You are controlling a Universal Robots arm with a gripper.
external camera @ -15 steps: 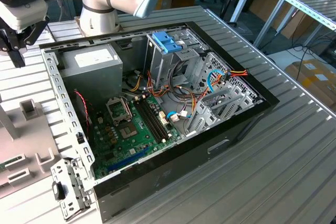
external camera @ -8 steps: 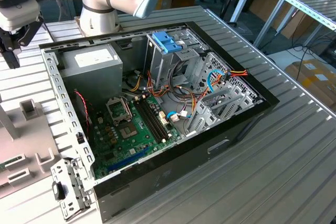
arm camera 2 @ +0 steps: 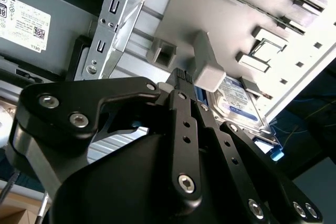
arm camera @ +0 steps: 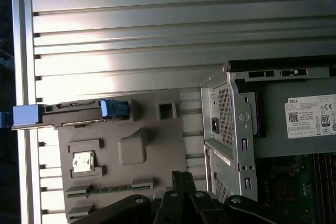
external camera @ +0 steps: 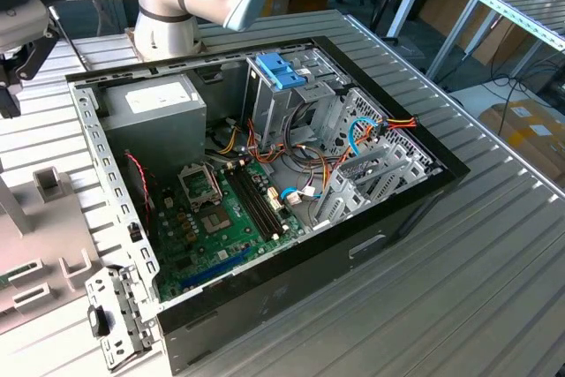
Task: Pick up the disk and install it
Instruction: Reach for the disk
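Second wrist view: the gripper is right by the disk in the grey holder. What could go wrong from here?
1. The disk lies partly behind a raised grey block of the holder, and the gripper is beside that block. It might strike the block instead of meeting the disk cleanly.
2. In the exterior view, loose cables crowd the drive cages of the open case. A carried disk could snag them.

Bright, even light; strong glare streaks the ribbed table (arm camera: 121,77).
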